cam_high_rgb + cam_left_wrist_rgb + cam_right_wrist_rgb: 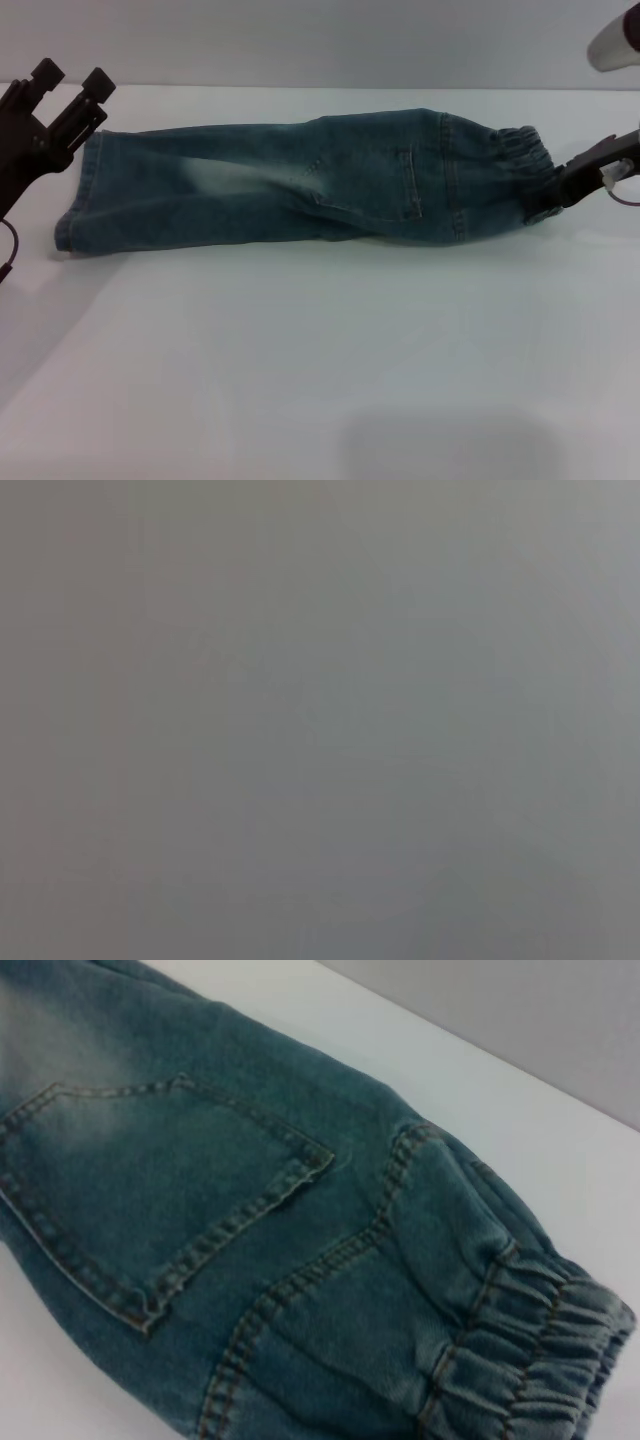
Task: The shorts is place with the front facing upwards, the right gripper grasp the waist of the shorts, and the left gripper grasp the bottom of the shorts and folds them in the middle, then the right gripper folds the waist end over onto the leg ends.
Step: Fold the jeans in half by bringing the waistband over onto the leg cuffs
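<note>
Shorts [300, 185] lie lengthwise on the desk [320, 380], already halved. Right hand [560, 190], at three o'clock, is at the waist [520, 150] but does not pinch it yet; left hand [65, 95], at nine o'clock, hangs spread above the leg ends [75, 205]. Remaining: waist over hems.

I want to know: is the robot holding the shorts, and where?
The right end effector is at the waist of the shorts but does not grip it yet. The left end effector holds nothing.
</note>
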{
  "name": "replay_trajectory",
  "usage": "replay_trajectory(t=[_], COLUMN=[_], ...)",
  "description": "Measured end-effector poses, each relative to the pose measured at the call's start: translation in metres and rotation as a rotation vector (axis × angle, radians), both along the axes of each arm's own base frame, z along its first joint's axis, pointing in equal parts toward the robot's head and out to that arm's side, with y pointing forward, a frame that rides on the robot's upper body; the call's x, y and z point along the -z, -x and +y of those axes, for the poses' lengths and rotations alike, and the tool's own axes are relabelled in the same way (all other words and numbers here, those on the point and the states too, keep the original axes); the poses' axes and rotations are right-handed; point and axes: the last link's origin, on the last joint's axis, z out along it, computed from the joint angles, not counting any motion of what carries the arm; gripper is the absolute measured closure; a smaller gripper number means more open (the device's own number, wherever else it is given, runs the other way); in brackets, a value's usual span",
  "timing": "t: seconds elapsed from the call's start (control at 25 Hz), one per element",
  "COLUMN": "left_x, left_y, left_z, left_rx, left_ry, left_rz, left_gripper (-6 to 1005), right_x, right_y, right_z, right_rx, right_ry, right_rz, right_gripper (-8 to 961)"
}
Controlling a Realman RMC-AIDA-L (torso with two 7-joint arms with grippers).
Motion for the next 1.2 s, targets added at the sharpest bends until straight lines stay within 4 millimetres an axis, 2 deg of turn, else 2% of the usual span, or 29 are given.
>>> replay_trajectory(t=[0.2,0.84,1.2], left_x=[0.0,-0.002,0.001], left_y=[0.005,0.011,0.012], left_z=[-0.005,-0.008,-0.01], left_rx=[-0.015,-0.042,-0.041], left_ry=[-0.004,-0.009,-0.019], left_rz=[-0.003,-0.003,0.019], left_gripper=[199,199,199], right_x=[0.011,0.02,0.026], right_y=[0.004,0.018,0.014], right_z=[0.001,0.003,0.001], right_rx=[-0.022,-0.047,-0.034], right_ry=[0.005,0.019,0.03], right_rz=[-0.011,0.018,0.025], right_gripper=[423,423,449])
